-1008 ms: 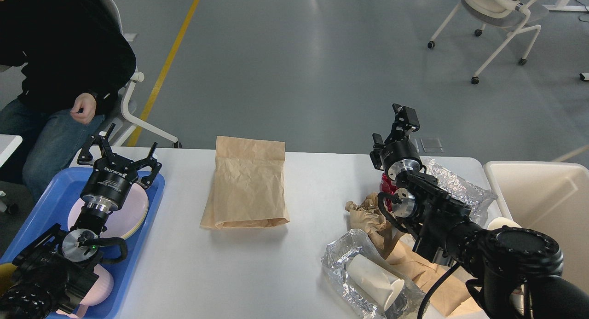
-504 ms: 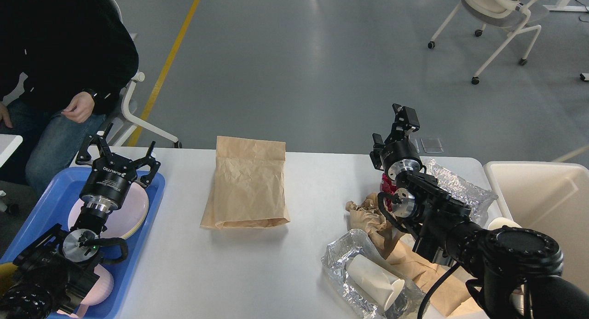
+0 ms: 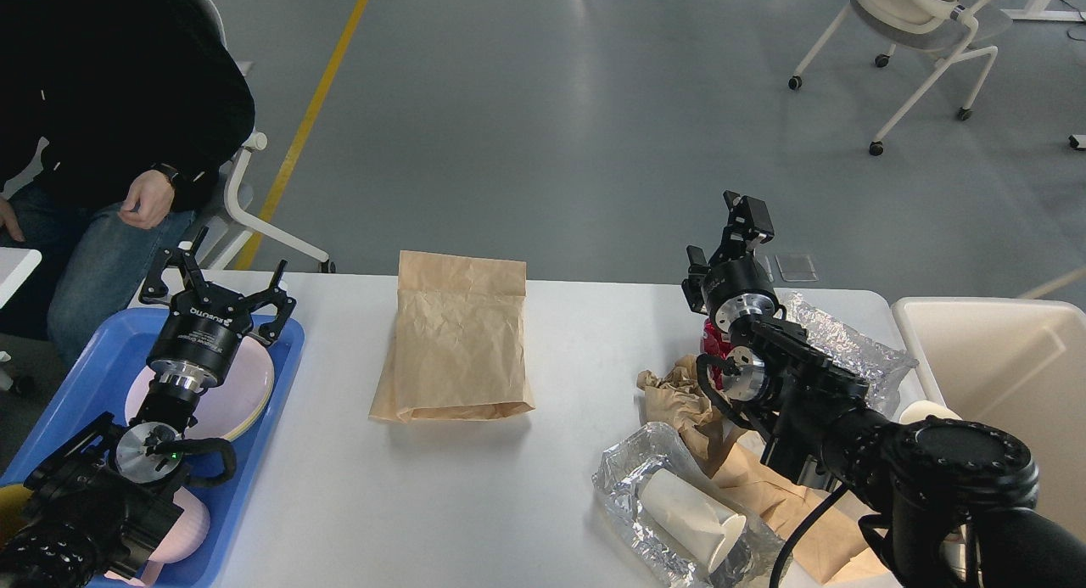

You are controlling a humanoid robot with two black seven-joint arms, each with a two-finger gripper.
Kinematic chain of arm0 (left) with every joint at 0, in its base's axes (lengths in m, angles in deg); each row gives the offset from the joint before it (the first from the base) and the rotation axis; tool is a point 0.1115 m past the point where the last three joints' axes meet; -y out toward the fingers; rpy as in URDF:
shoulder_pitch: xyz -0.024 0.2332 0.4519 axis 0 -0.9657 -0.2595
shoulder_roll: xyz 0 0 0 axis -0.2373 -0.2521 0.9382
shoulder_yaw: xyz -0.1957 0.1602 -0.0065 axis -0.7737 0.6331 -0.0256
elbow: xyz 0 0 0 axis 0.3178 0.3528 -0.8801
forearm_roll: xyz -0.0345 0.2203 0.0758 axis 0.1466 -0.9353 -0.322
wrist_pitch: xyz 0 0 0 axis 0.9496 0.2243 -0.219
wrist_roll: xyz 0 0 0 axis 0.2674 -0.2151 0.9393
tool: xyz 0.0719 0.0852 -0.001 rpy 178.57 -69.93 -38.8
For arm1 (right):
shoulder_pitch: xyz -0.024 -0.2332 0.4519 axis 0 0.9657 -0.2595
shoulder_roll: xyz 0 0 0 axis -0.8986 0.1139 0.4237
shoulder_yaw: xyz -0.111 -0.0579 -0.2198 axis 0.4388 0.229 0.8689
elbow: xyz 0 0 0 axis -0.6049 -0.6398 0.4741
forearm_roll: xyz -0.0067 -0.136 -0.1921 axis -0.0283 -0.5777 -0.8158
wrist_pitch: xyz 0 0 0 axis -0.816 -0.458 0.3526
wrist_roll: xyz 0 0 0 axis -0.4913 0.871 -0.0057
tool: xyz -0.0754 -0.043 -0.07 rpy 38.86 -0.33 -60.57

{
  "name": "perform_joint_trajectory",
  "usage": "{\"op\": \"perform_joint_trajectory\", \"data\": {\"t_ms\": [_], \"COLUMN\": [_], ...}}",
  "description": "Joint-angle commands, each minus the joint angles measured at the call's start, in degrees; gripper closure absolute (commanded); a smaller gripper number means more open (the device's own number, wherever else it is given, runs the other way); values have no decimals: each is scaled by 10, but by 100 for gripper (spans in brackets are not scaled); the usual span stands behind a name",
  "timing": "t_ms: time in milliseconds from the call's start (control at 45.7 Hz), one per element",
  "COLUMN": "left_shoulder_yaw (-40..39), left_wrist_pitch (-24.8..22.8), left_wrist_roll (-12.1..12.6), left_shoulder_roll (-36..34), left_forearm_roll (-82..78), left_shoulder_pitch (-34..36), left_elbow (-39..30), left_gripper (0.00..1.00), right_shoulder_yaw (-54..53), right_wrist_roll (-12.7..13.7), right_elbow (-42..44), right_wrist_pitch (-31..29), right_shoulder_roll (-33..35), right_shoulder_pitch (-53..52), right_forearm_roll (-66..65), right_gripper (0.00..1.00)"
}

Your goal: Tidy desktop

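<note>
- Grey polished floor stretches behind the white tabletop (image 3: 509, 495), crossed by a yellow line (image 3: 310, 117); a white wheeled chair (image 3: 925, 28) stands at the far right.
- The tabletop fills the lower half of the view, running from a blue tray (image 3: 271, 401) on its left edge to a cream bin (image 3: 1010, 367) at its right.
- A crumpled brown paper bag (image 3: 458, 342) lies flat near the middle, toward the far edge.
- Right of it sits a heap: crinkled foil (image 3: 628, 486) around a white paper cup (image 3: 691, 516) lying on its side, crumpled brown paper (image 3: 683, 397), more foil (image 3: 848, 342) and something red (image 3: 715, 340).
- The left end effector (image 3: 216, 280) hovers over a pink plate (image 3: 237, 393) in the tray, its fingers spread wide and holding nothing.
- The right end effector (image 3: 747, 219) is raised above the heap, seen dark and end-on; I cannot tell how its fingers stand.
- A person in a black top and jeans (image 3: 119, 104) sits at the far left.
</note>
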Motion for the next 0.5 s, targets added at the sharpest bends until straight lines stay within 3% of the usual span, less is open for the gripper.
{"op": "perform_joint_trajectory", "data": {"t_ms": [0,482], "left_shoulder_yaw": [0,0], "left_wrist_pitch": [0,0], "left_wrist_roll": [0,0], "left_shoulder_roll": [0,0], "left_forearm_roll": [0,0], "left_shoulder_pitch": [0,0], "left_elbow": [0,0], "left_gripper": [4,4], "right_shoulder_yaw": [0,-1], "right_wrist_roll": [0,4], "right_elbow": [0,2], "right_wrist_pitch": [0,0], "right_shoulder_roll": [0,14], "right_shoulder_pitch": [0,-49], "right_forearm_roll": [0,0], "right_gripper": [0,0]}}
